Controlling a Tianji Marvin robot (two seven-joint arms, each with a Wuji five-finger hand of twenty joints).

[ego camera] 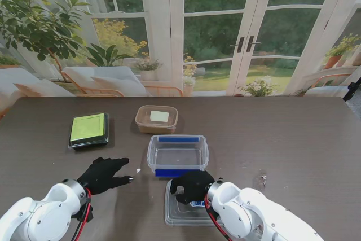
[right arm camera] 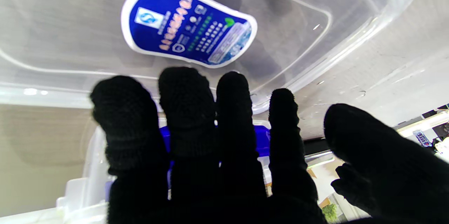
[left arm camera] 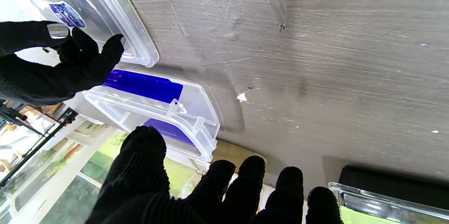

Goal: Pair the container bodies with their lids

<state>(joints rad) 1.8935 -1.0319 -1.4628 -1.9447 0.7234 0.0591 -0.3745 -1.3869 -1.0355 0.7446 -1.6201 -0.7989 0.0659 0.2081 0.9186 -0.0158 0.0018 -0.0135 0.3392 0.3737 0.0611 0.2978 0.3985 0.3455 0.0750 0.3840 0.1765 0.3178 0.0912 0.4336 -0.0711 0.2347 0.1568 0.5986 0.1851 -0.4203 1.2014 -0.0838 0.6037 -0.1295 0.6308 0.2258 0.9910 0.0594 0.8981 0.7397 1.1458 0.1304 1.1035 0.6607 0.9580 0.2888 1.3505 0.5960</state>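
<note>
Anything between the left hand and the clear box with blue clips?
Only bare table with a small white scrap between left hand and clear box, seen in the stand view.

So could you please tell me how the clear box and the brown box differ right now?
The clear box is see-through with blue clips; the brown box is tan and opaque-looking. The clear box is larger and nearer to me; the brown box sits farther. The clear box looks empty; the brown box holds something pale. Both are rectangular and lidless.
</note>
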